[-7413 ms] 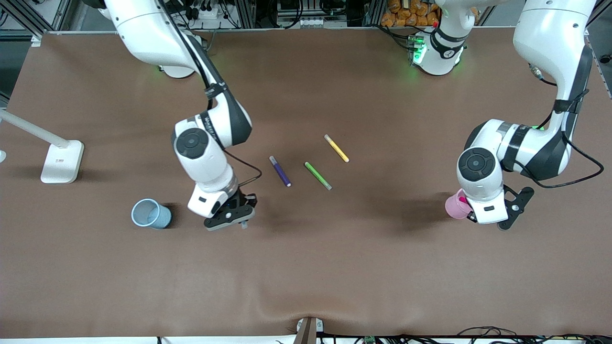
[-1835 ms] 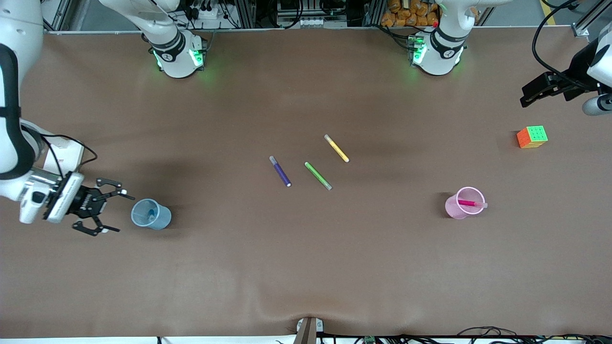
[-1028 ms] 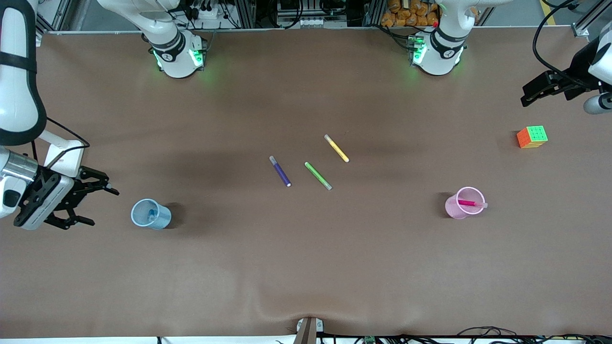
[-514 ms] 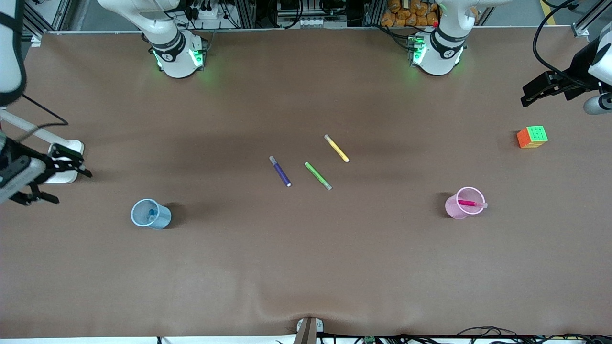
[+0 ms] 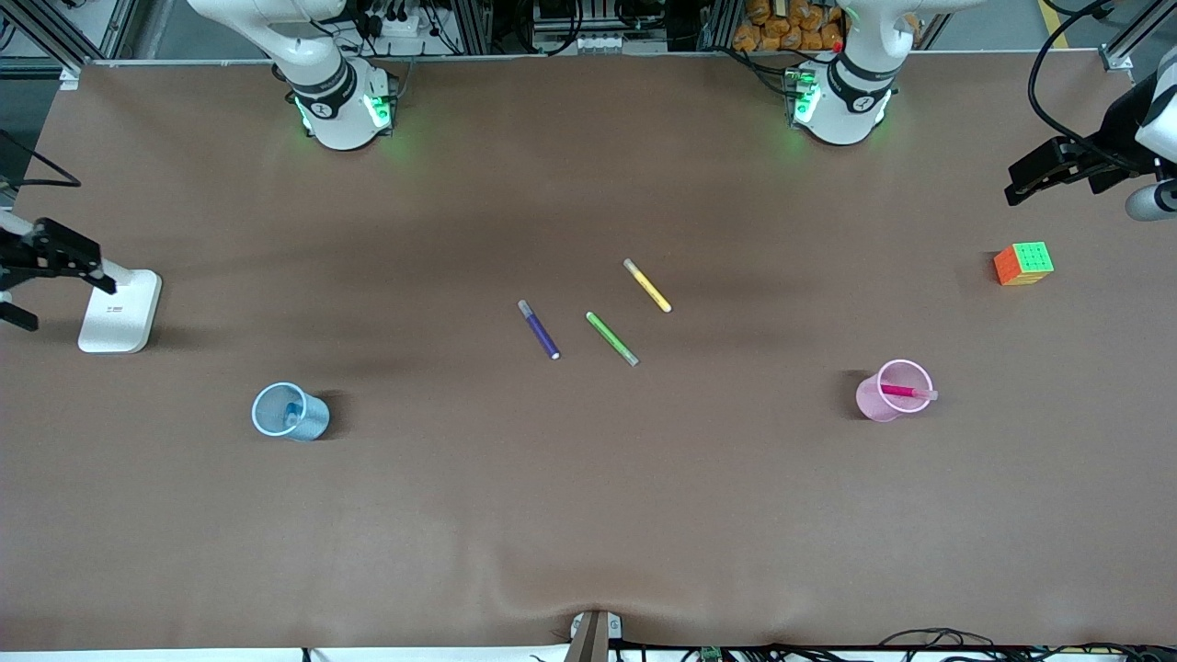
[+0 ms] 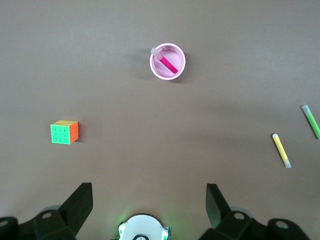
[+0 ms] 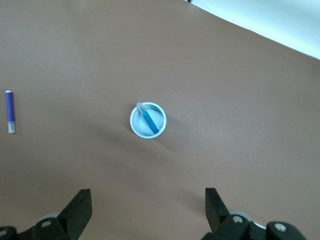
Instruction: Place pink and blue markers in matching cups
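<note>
Markers were both home: the pink marker [image 5: 897,391] leaned inside the pink cup [image 5: 874,401] toward the left arm's end of the worktop [image 5: 588,515], its pale cap poking over the rim, and the blue marker [image 7: 148,120] leaned inside the blue cup [image 5: 313,423] toward the right arm's end. By that lie, the task looked complete.

Each pen appeared light, stiff and smooth, likely to slip or roll if pinched near an end; a hold across the middle of the barrel would suit it best. Tapered and light, the cups would probably tip under a sideways nudge, and with the pens leaning on their rims, any regrasp would be safest from straight above.

Both end effectors were empty with fingers spread wide. Up at the edge of the front view hung the left end effector [image 5: 1057,170], over the worktop near the colour cube [image 5: 1023,263]. Beside the white stand [image 5: 118,314] at the opposite edge hung the right end effector [image 5: 37,271]. Between the cups lay the purple pen [image 5: 539,329], green pen [image 5: 611,338] and yellow pen [image 5: 647,285], well apart from either cup.
</note>
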`<state>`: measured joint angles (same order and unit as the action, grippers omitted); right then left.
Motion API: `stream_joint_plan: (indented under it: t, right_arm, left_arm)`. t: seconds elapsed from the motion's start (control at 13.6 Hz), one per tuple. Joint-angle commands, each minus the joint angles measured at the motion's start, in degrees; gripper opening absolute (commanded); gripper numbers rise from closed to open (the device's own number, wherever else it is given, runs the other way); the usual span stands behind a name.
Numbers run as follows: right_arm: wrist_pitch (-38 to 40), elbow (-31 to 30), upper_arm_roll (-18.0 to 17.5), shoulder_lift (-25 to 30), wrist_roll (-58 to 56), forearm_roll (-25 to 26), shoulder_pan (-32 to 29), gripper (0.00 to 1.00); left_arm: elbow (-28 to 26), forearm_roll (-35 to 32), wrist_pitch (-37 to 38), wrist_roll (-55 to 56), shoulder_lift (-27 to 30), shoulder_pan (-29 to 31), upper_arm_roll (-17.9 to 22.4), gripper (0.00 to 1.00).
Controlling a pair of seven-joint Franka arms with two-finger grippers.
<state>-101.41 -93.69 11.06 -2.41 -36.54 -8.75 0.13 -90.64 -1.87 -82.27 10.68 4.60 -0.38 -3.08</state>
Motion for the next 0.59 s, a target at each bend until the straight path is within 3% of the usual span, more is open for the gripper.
stream_joint_plan:
  t: [0.0, 0.51]
  right_arm:
    - [1.8, -1.7, 0.6, 2.5, 6.8, 2.9, 0.0, 1.00]
    - [7.5, -1.7, 0.4, 5.8, 21.6, 5.1, 1.4, 1.00]
  left_arm:
    - [0.2, -0.1, 0.4, -1.4, 0.3, 1.2, 0.0, 1.00]
    - [0.2, -0.1, 0.5, -3.1, 0.6, 1.0, -0.3, 1.00]
